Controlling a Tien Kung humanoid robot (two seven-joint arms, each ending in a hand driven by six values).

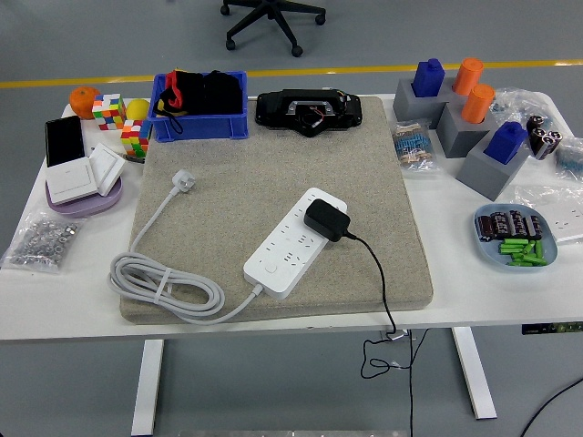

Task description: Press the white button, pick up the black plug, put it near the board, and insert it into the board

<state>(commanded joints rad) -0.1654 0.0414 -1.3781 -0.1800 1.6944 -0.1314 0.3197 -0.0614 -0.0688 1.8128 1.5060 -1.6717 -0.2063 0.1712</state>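
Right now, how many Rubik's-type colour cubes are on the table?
2, both at the far left: one cube beside the orange object, the other cube nearer, by the blue bin. None seem hidden.

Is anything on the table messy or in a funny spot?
Nothing is spilled or broken. The power strip lies slanted across the mat, its own white plug loose and connected to nothing. The black plug sits on the strip, its cord trailing over the table edge.

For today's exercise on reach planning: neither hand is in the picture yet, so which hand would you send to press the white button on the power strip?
Probably the left: the white button sits at the power strip's near-left end, while the black plug and its cord lie on the right.
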